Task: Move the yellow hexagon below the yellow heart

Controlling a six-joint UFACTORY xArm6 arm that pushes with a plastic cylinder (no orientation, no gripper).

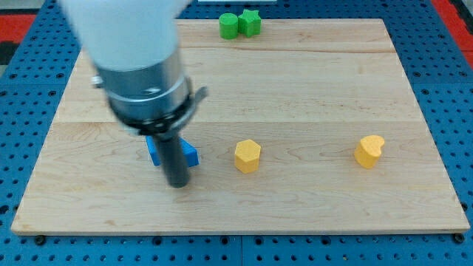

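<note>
The yellow hexagon [247,156] sits on the wooden board a little below the middle. The yellow heart [369,151] sits far to the view's right at about the same height. My tip [178,184] is at the lower left of the hexagon, roughly 90 pixels to its left, and apart from it. The rod stands in front of a blue block [190,153], whose shape is partly hidden by the rod.
Two green blocks, a rounded one [229,25] and a star-like one [251,23], touch each other at the board's top edge. The wooden board [310,81] lies on a blue perforated base [451,89]. The arm's pale body covers the upper left.
</note>
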